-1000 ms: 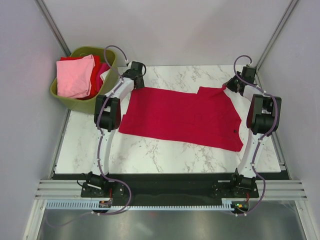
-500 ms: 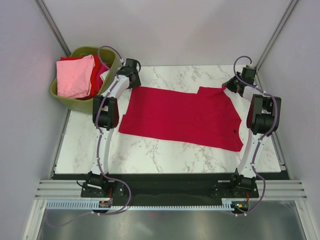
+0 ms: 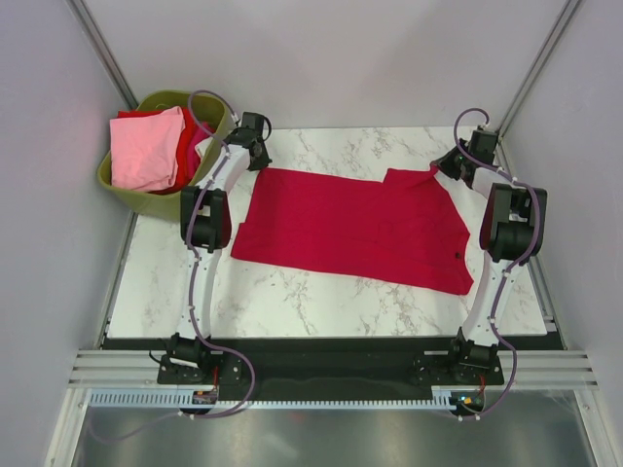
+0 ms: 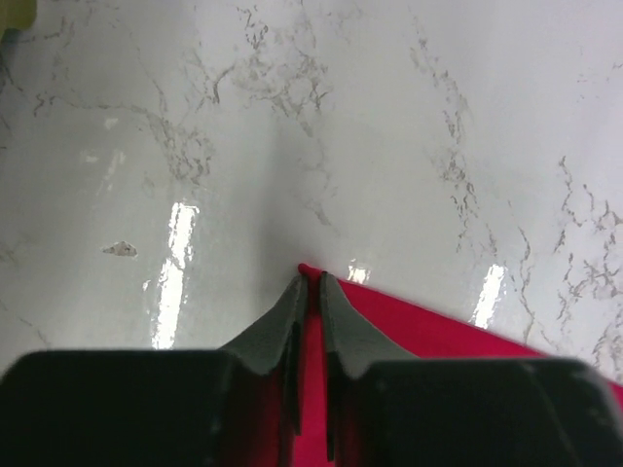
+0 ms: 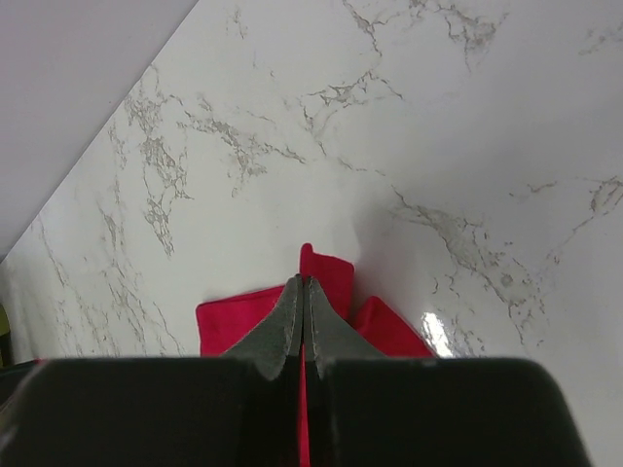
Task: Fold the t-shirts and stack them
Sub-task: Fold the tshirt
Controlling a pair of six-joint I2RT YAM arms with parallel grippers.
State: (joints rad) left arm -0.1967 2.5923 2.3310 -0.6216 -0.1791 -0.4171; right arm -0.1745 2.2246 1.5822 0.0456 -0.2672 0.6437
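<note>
A white marble-patterned surface [image 3: 292, 302] carries a crimson red cloth t-shirt [image 3: 360, 229], spread flat and wide across its middle. The near hem runs slightly askew, and a small dark neck label [image 3: 458, 256] sits near the near right corner.

At the far left corner of the shirt, the left tool [image 4: 310, 282] is clenched on the very tip of the cloth. Its fingers are drawn close, with a strip of red pinched in the narrow gap.

At the far right corner, the right tool [image 5: 305, 284] is clamped tight on a folded bit of the same shirt, which bunches just beyond its fingertips.

Farthest back, off the left far corner, an olive-green plastic basket [image 3: 107, 180] holds a light pink t-shirt [image 3: 146, 151] lying over more red cloth.
</note>
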